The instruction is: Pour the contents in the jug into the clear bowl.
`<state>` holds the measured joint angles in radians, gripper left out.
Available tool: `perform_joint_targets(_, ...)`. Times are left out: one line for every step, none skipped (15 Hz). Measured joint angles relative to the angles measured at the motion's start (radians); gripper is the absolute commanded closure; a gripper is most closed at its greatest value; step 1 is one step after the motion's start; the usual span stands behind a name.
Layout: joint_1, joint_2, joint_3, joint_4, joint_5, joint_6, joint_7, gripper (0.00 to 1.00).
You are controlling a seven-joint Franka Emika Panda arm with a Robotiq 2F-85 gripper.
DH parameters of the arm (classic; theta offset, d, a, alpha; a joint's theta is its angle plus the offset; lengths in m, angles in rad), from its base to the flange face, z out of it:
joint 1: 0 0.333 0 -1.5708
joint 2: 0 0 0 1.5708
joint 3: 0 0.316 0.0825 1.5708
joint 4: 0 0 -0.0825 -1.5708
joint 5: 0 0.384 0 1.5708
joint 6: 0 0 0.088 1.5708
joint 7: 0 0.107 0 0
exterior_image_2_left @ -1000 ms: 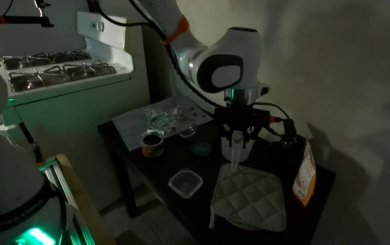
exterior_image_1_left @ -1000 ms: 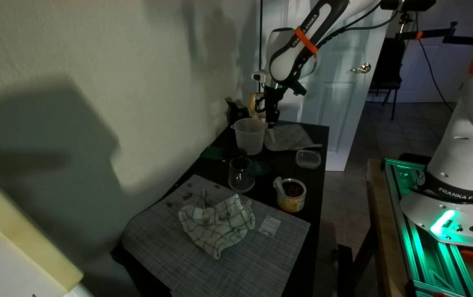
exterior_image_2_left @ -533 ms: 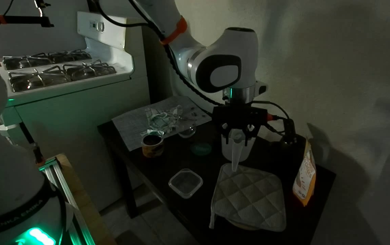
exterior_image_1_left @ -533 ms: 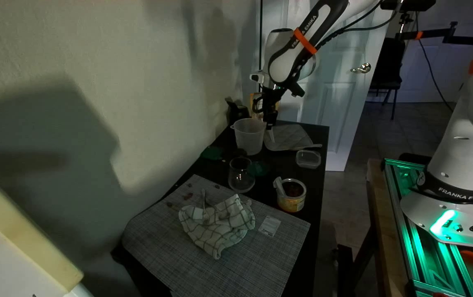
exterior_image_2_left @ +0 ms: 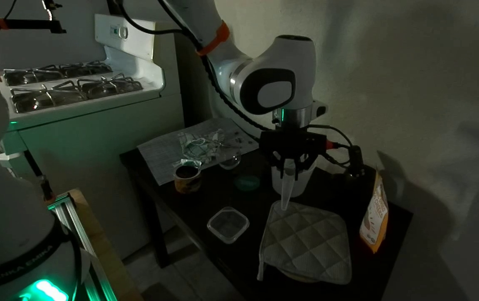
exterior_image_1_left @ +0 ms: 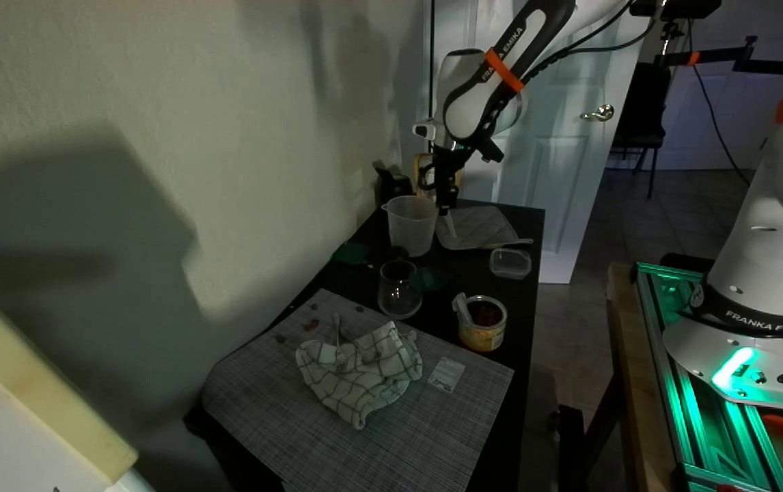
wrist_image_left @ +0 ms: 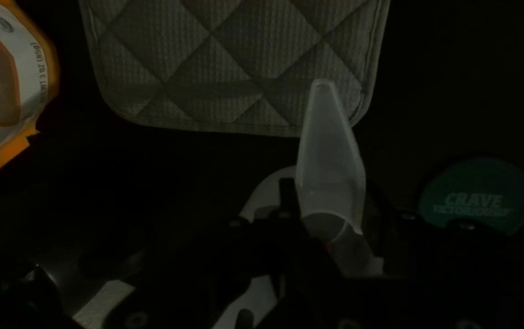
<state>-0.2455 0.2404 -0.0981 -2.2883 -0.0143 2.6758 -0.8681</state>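
Note:
The jug (exterior_image_1_left: 410,229) is tall, translucent white and upright on the dark table; it also shows behind the gripper in an exterior view (exterior_image_2_left: 302,184). Its handle (wrist_image_left: 330,160) points over the quilted pad's edge in the wrist view. My gripper (exterior_image_2_left: 290,170) points down with a finger on each side of the handle's top, close against it; the wrist view is very dark there (wrist_image_left: 330,196). The jug's contents are hidden. The clear bowl (exterior_image_2_left: 228,225) is low, see-through and squarish with a pale rim, near the table's edge, apart from the jug (exterior_image_1_left: 510,264).
A quilted pad (exterior_image_2_left: 306,242) lies beside the jug. An orange-white bag (exterior_image_2_left: 375,217) stands near the wall. A green lid (wrist_image_left: 477,196), a clear glass (exterior_image_1_left: 400,297) and an opened tub (exterior_image_1_left: 482,335) stand on the table. A checked cloth (exterior_image_1_left: 364,376) lies on the grey mat.
The gripper has shifted slightly toward the jug. Since half a second ago its fingers have drawn closer around the handle, and the jug and handle have shifted and turned slightly.

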Motion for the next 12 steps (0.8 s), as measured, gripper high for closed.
perform_joint_targets(0.0,-0.001,0.0,0.0,-0.005,-0.001,0.0,0.88)
perform_joint_targets(0.0,-0.005,0.0,0.0,-0.015,-0.01,-0.004,0.88)
perform_joint_targets(0.0,-0.014,0.0,-0.002,-0.022,-0.027,-0.022,0.88)
perform_joint_targets(-0.001,-0.034,0.0,-0.006,-0.031,-0.051,-0.046,0.88)
perform_joint_targets(-0.002,-0.063,-0.002,-0.015,-0.046,-0.076,-0.07,0.88)
perform_joint_targets(-0.002,-0.103,-0.008,-0.026,-0.072,-0.119,-0.094,0.88)
perform_joint_targets(-0.001,-0.149,-0.017,-0.035,-0.115,-0.18,-0.103,0.88)
perform_joint_targets(-0.001,-0.198,-0.03,-0.039,-0.181,-0.26,-0.099,0.88)
perform_joint_targets(0.0,-0.248,-0.042,-0.041,-0.255,-0.342,-0.089,0.88)
perform_joint_targets(-0.001,-0.295,-0.05,-0.042,-0.324,-0.422,-0.077,0.88)
perform_joint_targets(-0.001,-0.336,-0.052,-0.043,-0.387,-0.496,-0.066,0.88)
perform_joint_targets(0.003,-0.373,-0.051,-0.044,-0.447,-0.567,-0.05,0.88)
